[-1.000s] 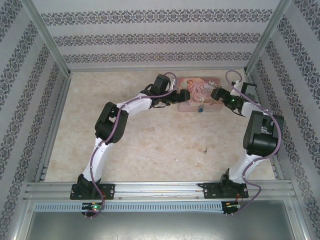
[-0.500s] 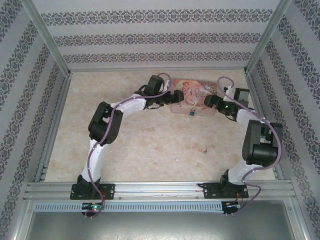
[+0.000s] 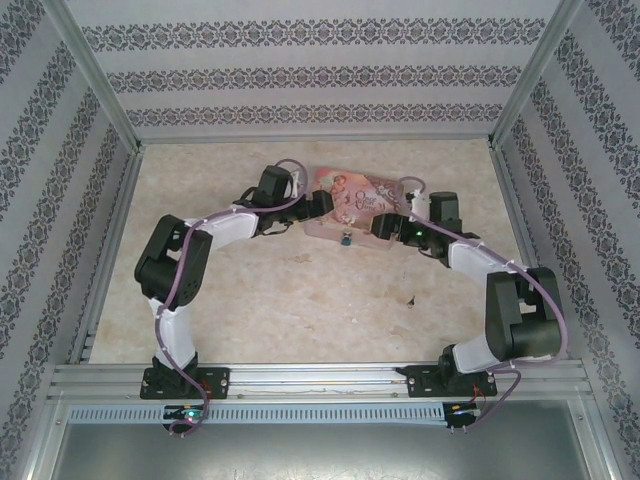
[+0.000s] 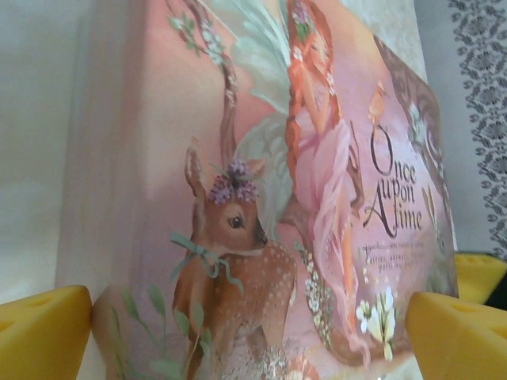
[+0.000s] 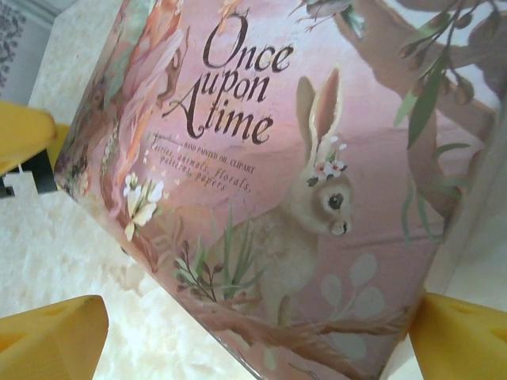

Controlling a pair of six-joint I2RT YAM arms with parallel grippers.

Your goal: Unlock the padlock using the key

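Left fingers spread around one end of the pink tin; right fingers spread around the other. We find the padlock on its near side, toward the worktop's near edge; contents hidden.

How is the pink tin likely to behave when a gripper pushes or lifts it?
The pink tin looks rigid and flat-sided, so it should probably slide rather than roll. Its smooth printed surface may slip between the yellow fingers. The padlock at its front edge could swing when lifted.
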